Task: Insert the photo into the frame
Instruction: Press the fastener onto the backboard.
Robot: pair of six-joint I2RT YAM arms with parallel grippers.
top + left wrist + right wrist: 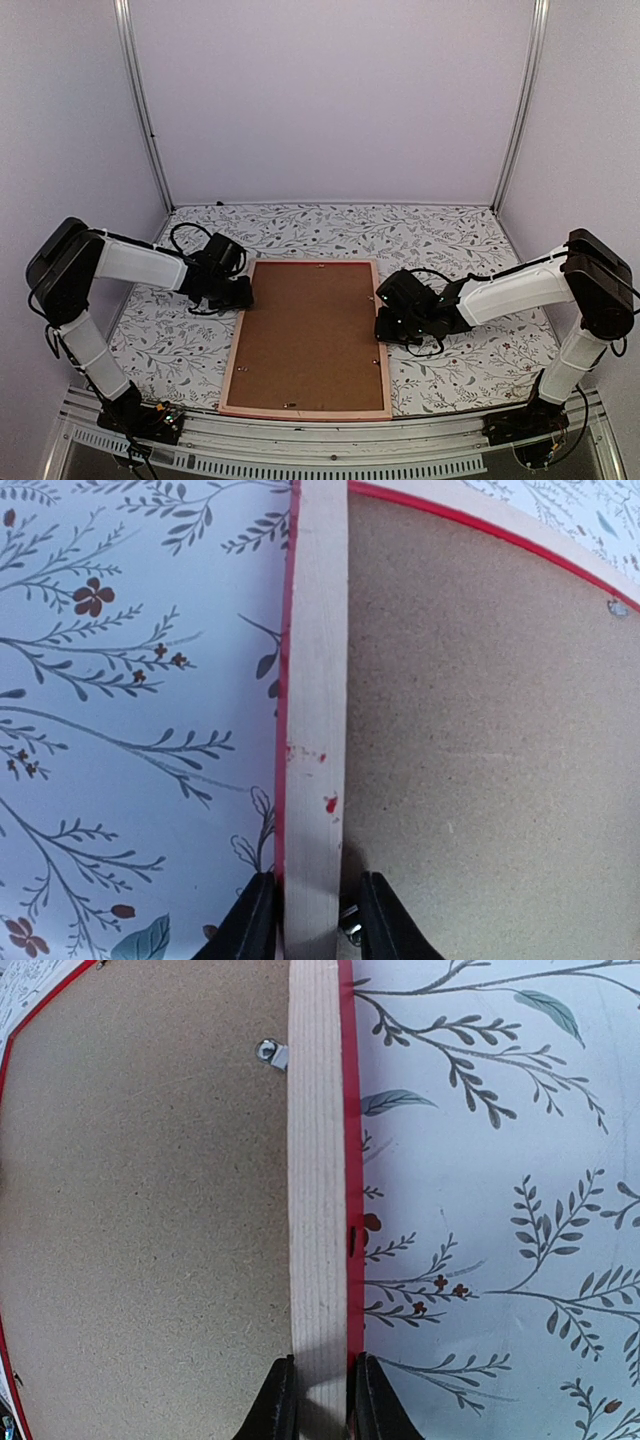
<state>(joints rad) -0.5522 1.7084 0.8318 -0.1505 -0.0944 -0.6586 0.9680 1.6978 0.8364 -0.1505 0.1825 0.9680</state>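
Observation:
The frame (236, 350) lies back side up in the middle of the table, pale wood rails showing and red along its edges. A plain brown backing board (310, 335) fills its opening. The photo is hidden. My left gripper (240, 293) straddles the left rail (315, 680). Its outer finger (255, 920) touches the red edge, while the inner one stands a sliver off the wood beside a small metal tab (348, 915). On the opposite side my right gripper (383, 325) is shut on the right rail (318, 1160), both fingers tight against it.
A floral-patterned cloth (470, 360) covers the table around the frame. Metal posts (145, 110) and pale walls close in the back and sides. A small metal turn clip (270, 1053) sits on the backing board by the right rail.

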